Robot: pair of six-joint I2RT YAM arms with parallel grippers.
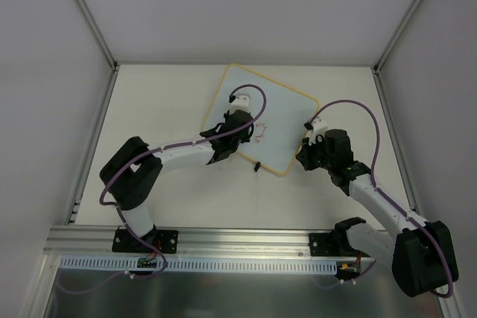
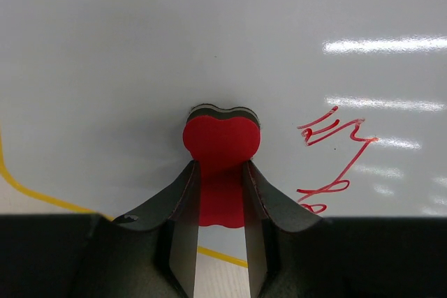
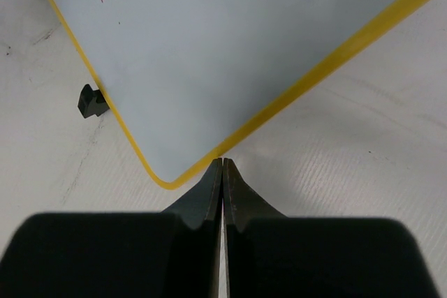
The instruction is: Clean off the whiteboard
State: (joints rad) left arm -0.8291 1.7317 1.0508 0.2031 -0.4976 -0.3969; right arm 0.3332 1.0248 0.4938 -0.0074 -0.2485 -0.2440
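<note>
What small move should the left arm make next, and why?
Probably slide the red eraser sideways across the whiteboard onto the red scribble. The left gripper is shut on the eraser, which seems to touch the board beside the scribble, not on it. The right gripper, shut, sits at the board's yellow frame, perhaps bracing it.

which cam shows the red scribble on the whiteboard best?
Left wrist. The red scribble sits large and sharp on the whiteboard, just right of the red block in the left tool. Top external shows only a tiny mark; right wrist catches a fragment at its top edge.
</note>
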